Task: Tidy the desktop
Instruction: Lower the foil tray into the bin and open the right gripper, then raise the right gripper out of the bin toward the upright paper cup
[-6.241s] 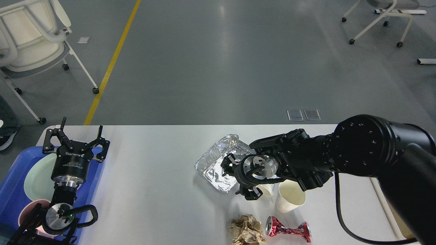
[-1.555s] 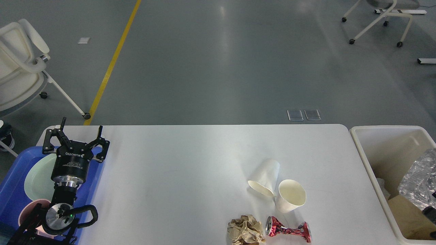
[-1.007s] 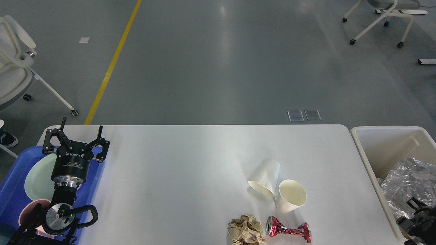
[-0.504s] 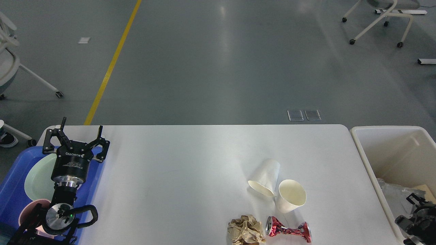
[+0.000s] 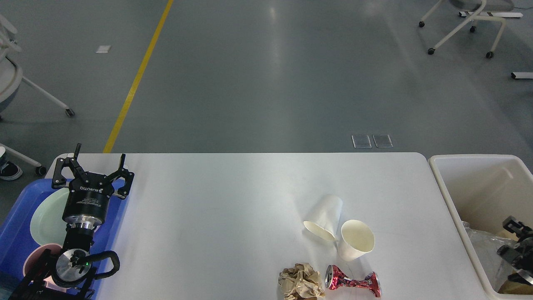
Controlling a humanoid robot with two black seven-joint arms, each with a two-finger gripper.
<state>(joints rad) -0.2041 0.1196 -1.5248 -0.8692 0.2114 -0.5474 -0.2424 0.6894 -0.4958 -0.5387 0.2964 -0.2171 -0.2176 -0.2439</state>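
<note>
The white desktop (image 5: 233,200) carries a tipped white paper cup (image 5: 325,218) and a second paper cup (image 5: 356,246) leaning against it. A crumpled brown paper ball (image 5: 300,282) and a crushed red can (image 5: 352,281) lie at the front edge. My left gripper (image 5: 99,156) stands open above the desktop's left end, holding nothing. My right gripper (image 5: 509,237) is inside the cream bin (image 5: 447,196) at the far right, open, with crumpled foil (image 5: 485,248) lying below it.
A blue tray (image 5: 18,233) at the left holds a pale green plate (image 5: 46,221) and a pink cup (image 5: 35,260), partly behind my left arm. Brown cardboard (image 5: 514,287) lies in the bin. White wheeled chairs (image 5: 462,23) stand on the grey floor.
The foil container left the desktop and now lies in the bin, out of my right gripper, which has moved sideways. The white chair at the left rolled away. The left arm stayed still.
</note>
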